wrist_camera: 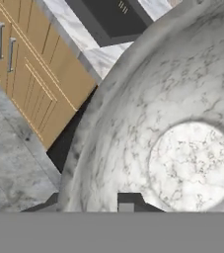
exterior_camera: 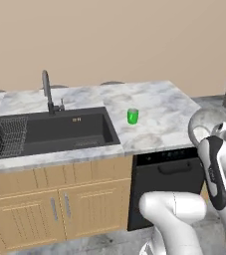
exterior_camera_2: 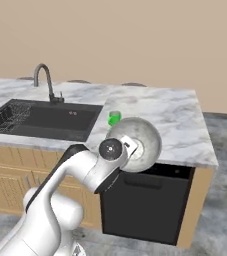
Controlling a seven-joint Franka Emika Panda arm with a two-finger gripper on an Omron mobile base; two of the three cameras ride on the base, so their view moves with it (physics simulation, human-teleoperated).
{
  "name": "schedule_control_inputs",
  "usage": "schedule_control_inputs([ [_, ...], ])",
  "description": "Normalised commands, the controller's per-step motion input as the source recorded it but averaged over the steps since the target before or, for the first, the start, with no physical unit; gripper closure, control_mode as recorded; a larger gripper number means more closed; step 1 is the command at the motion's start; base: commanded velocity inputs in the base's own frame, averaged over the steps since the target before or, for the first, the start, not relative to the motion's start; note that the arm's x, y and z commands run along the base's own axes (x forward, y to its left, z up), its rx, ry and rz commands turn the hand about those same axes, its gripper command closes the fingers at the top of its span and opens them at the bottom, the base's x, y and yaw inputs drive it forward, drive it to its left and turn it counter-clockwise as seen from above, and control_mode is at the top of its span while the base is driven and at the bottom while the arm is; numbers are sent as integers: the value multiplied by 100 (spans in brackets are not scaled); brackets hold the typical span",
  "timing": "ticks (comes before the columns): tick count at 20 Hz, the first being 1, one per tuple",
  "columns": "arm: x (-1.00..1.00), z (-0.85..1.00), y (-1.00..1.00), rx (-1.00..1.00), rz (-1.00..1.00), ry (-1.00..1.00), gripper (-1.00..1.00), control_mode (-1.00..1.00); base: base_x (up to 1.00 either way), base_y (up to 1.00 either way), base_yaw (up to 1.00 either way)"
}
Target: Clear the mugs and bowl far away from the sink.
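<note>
While the gripper [exterior_camera_2: 131,148] carries the bowl [exterior_camera_2: 137,140] by its rim, the counter lies just beyond it.
Left base view: bowl [exterior_camera: 204,124] beside the arm, green mug [exterior_camera: 132,116] further ahead. Right base view: sink [exterior_camera_2: 45,119] well away. Hand view: fingers [wrist_camera: 128,200] pinch the rim, bowl [wrist_camera: 172,128] tilted.

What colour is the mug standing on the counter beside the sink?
Bright green; the mug shows best in the left base view.
</note>
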Motion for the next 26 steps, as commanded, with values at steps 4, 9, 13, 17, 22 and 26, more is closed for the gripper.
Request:
schedule_control_inputs([
  [4, 0, 0, 0, 0, 0, 0, 100, 100, -1, -30, -30],
  [9, 0, 0, 0, 0, 0, 0, 100, 100, 0, -44, -44],
  [13, 0, 0, 0, 0, 0, 0, 100, 100, -4, -54, -53],
  [17, 0, 0, 0, 0, 0, 0, 100, 100, -30, -46, -52],
  [22, 0, 0, 0, 0, 0, 0, 100, 100, -59, -49, -49],
  [26, 0, 0, 0, 0, 0, 0, 100, 100, -71, -65, -47],
])
